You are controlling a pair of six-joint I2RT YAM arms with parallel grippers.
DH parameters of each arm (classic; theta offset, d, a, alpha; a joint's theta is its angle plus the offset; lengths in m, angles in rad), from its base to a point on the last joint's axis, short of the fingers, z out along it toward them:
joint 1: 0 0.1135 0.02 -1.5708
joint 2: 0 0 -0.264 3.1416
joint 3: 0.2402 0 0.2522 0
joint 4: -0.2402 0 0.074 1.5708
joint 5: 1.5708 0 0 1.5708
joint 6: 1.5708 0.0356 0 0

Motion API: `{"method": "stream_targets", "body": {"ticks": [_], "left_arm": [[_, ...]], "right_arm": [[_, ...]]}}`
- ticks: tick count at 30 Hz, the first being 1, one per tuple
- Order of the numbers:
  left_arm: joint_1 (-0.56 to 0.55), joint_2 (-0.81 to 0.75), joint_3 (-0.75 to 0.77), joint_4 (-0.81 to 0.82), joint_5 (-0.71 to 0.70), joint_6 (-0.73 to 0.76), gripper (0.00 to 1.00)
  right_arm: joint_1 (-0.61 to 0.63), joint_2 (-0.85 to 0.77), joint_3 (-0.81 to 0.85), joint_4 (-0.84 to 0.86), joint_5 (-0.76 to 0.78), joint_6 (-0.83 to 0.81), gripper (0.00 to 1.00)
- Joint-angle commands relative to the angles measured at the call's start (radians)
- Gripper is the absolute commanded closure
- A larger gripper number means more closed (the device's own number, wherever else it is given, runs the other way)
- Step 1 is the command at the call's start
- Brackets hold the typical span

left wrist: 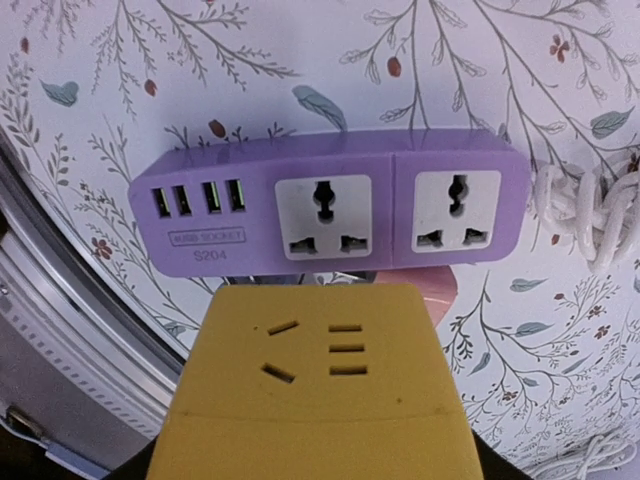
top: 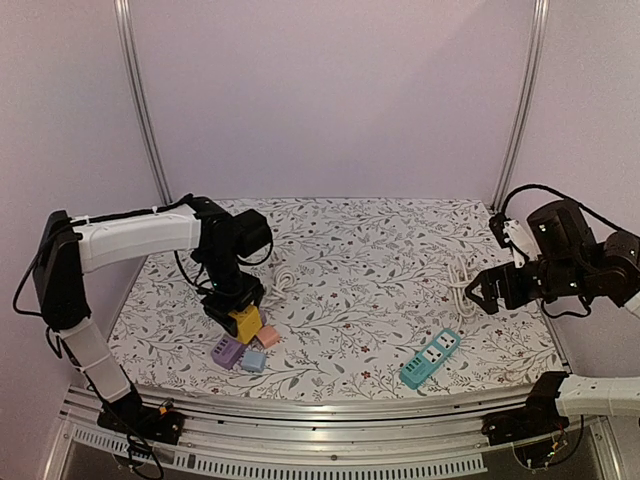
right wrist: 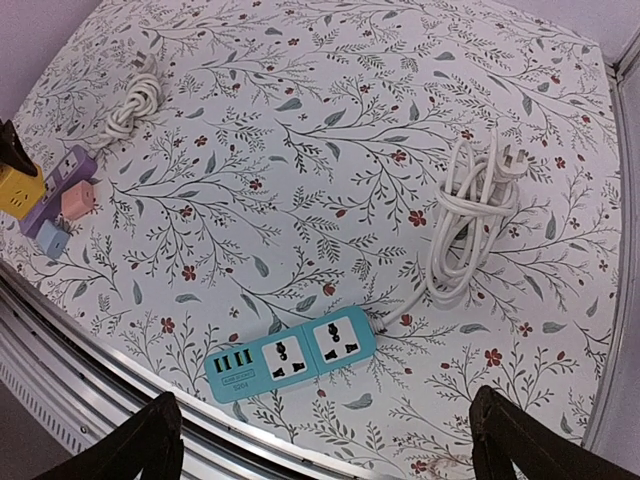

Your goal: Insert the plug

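Clamping the yellow plug (left wrist: 320,390) beside the purple strip (left wrist: 215,235), left hand (top: 240,305) — offset from sockets (left wrist: 323,216) — risks jamming; right hand (top: 482,292) apart.

There are two power strips: a teal plastic power strip (right wrist: 291,356) and, far to its left, a purple plastic power strip (left wrist: 330,205). Each has two white universal outlets (left wrist: 323,216) and four USB ports (left wrist: 198,198).

There are three small adapters, all far left of the teal strip: a yellow plastic cube adapter (left wrist: 320,390), a pink plastic cube adapter (right wrist: 77,200) and a pale blue plastic cube adapter (right wrist: 52,237).

There are two bundled cords. A looped white cable bundle (right wrist: 465,210) lies just behind the teal strip, and a knotted white cable coil (right wrist: 130,105) lies far to its left and further back.
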Motion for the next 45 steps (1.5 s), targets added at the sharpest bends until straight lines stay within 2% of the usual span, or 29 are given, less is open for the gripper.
{"method": "stream_targets", "body": {"ticks": [1, 18, 45], "left_arm": [[0.025, 0.038, -0.002, 0.022, 0.016, 0.070, 1.00], [0.069, 0.049, -0.042, 0.018, -0.036, 0.171, 1.00], [0.098, 0.088, -0.048, 0.025, -0.033, 0.240, 1.00]], "right_arm": [[0.003, -0.031, -0.013, -0.041, -0.011, -0.004, 0.01], [0.003, -0.127, -0.045, -0.013, -0.022, -0.001, 0.01], [0.002, -0.134, -0.042, -0.036, -0.020, 0.026, 0.01]]}}
